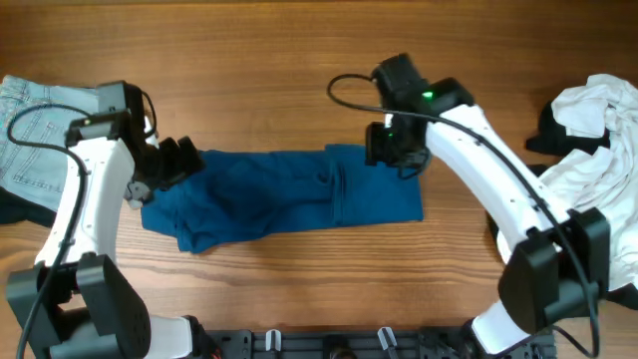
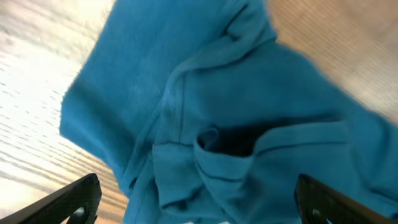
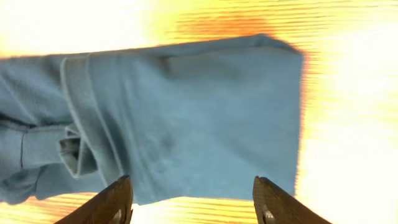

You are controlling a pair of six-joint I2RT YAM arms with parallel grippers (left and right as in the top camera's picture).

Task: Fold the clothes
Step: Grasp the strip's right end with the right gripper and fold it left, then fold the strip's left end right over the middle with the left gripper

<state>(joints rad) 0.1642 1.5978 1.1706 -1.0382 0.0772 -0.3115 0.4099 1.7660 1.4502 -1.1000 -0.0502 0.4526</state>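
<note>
A blue garment (image 1: 279, 194), folded into a long strip, lies across the middle of the table (image 1: 249, 60). The left pincer (image 1: 181, 162) and right pincer (image 1: 392, 150) hover over opposite ends, both spread wide and empty. The likely next move is gripping an end to fold crosswise.

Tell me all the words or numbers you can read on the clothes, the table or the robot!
None: no readable text anywhere.
The blue garment, jeans, white clothes and wooden table show no writing.
The right arm shows only a green light, no legible label.
</note>
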